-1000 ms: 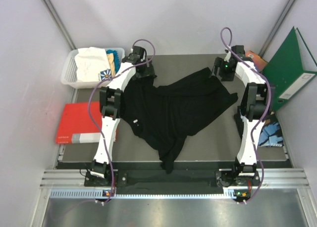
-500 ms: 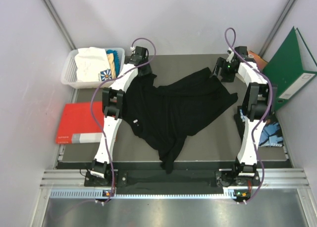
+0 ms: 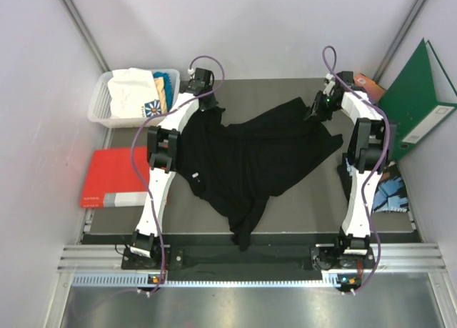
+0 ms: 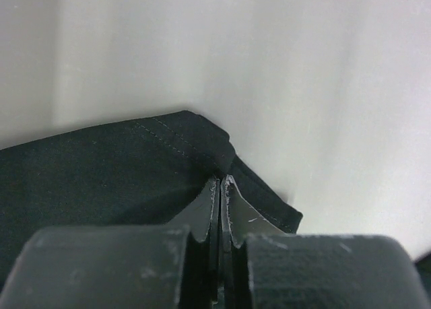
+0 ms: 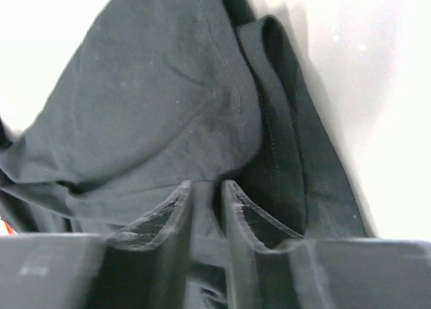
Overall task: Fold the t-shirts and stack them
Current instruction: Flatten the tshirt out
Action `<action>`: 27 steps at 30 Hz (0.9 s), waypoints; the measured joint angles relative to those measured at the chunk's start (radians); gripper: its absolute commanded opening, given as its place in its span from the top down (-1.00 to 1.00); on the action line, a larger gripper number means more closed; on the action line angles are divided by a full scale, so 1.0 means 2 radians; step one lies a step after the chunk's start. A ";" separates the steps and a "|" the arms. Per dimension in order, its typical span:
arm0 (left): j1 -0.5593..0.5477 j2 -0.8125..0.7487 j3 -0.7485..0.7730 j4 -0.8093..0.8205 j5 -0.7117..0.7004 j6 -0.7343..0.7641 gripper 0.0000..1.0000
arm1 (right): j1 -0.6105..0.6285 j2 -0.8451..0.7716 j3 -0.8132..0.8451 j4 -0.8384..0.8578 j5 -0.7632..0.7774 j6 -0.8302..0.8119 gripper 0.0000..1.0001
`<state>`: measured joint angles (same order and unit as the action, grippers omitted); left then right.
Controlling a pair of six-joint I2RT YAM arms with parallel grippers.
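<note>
A large black t-shirt (image 3: 250, 156) lies crumpled across the grey table (image 3: 300, 206). My left gripper (image 3: 204, 99) is at its far left corner. In the left wrist view this gripper (image 4: 221, 181) is shut on the hem of the black t-shirt (image 4: 101, 181). My right gripper (image 3: 316, 112) is at the shirt's far right corner. In the right wrist view it (image 5: 207, 186) pinches a fold of the black t-shirt (image 5: 148, 107) between its narrow jaws. White t-shirts (image 3: 132, 92) and a teal one (image 3: 170, 81) lie in a basket (image 3: 98, 110).
The white basket stands on the table's far left corner. A red book (image 3: 114, 178) lies on the left of the table. At the right stand a green folder (image 3: 418, 106) and a magazine with blue print (image 3: 391, 192). Walls close in behind and beside.
Both grippers have closed on the black shirt's far corners, the left one fully. The right gripper has shifted slightly left onto the cloth.
</note>
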<state>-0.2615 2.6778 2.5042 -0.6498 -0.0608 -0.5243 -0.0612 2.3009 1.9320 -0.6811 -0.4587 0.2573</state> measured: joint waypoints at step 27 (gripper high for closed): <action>0.036 -0.149 -0.015 0.004 0.012 0.026 1.00 | 0.013 -0.109 0.000 0.105 0.004 0.053 1.00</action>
<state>-0.1886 2.3791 2.4748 -0.6422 -0.0376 -0.4717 -0.0349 2.0819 1.9324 -0.4709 -0.4515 0.3626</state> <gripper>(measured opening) 0.011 0.007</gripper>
